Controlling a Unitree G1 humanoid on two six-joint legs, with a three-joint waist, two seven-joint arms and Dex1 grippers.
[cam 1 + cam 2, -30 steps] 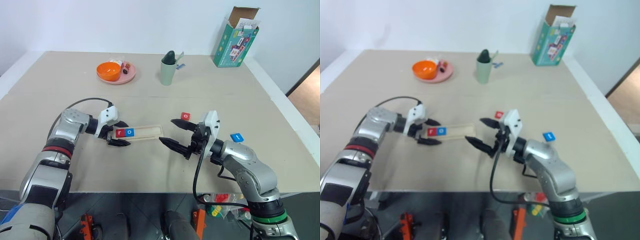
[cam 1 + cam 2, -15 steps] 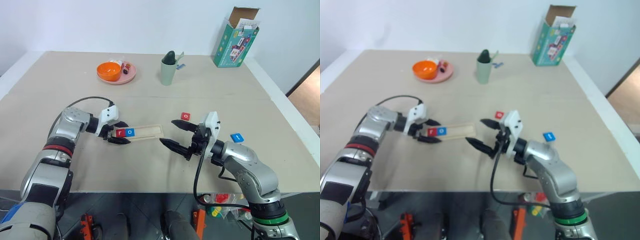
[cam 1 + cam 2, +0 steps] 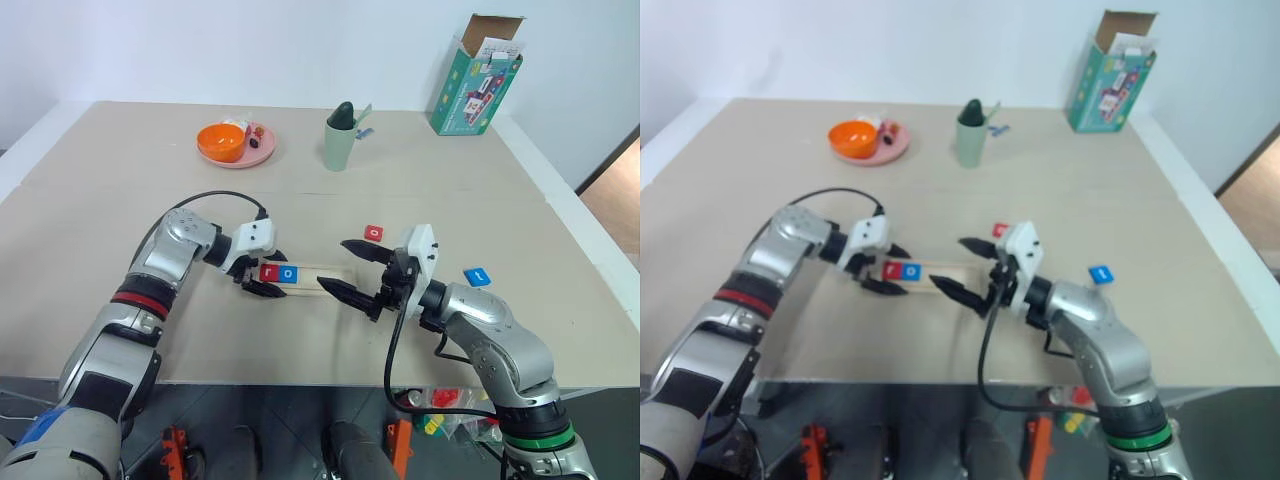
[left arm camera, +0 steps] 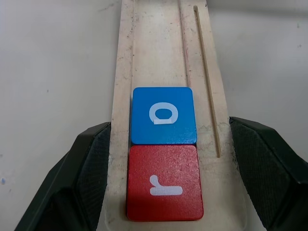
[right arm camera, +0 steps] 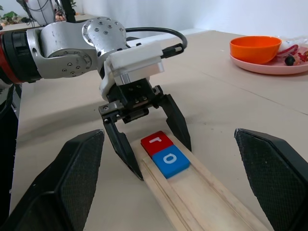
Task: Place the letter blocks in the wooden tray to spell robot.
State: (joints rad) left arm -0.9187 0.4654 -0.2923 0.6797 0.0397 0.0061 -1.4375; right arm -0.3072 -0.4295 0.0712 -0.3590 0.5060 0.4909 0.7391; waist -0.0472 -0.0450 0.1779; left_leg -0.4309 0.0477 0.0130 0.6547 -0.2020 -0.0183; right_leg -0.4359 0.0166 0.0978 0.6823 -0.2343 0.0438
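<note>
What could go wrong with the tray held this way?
1. The left fingers pinch the tray by its side walls. If one slips, the tray may jerk and shift the r tile and o tile.
2. The open right fingers sit close to the tray's free end and could bump it.
3. The right forearm could sweep the loose blue tile.

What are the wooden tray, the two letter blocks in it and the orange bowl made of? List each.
The wooden tray: pale bare-looking wood, matte, faint grain and specks. The red r block and blue o block: smooth, evenly coloured, rounded corners; painted wood or plastic, cannot tell which. The orange bowl: probably plastic, uniform bright colour, slight sheen.
</note>
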